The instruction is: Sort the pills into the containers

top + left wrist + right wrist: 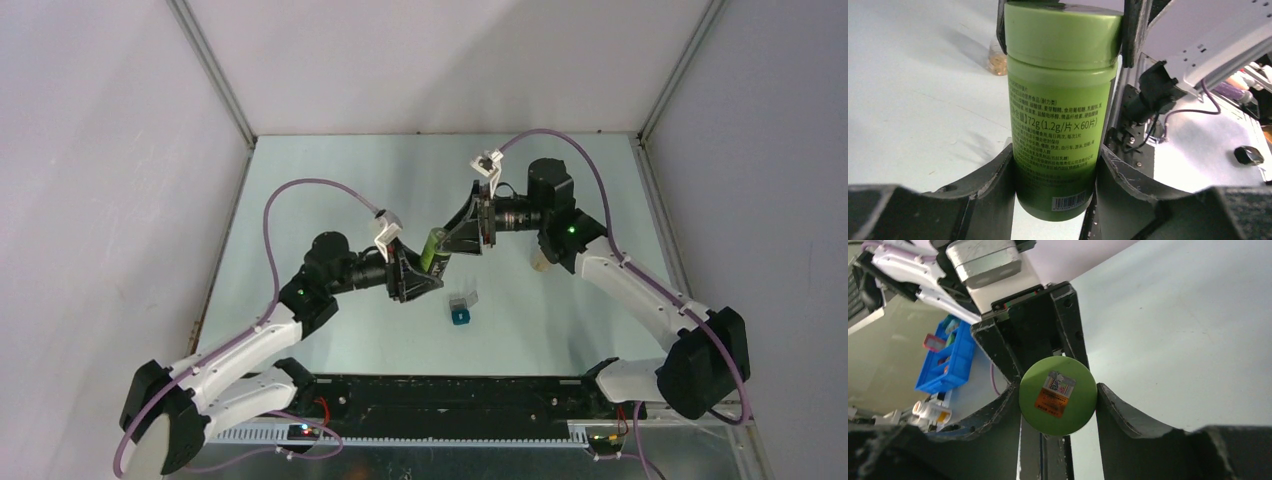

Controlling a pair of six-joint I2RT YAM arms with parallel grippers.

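Note:
A lime-green bottle (435,250) with printed text hangs tilted over the middle of the table, held between both arms. My left gripper (430,275) is shut on the bottle's (1058,125) lower body, a finger on each side. My right gripper (458,236) faces the bottle from the far side, and its fingers press both sides of the round green cap (1058,395), which carries a small orange sticker. A pale container (538,261) stands on the table by the right arm. I cannot make out any pills.
A small teal block with a clear box (461,310) lies on the table just in front of the grippers. A small clear bottle with amber contents (996,59) stands behind the green one. A blue bin (945,362) sits beyond the table.

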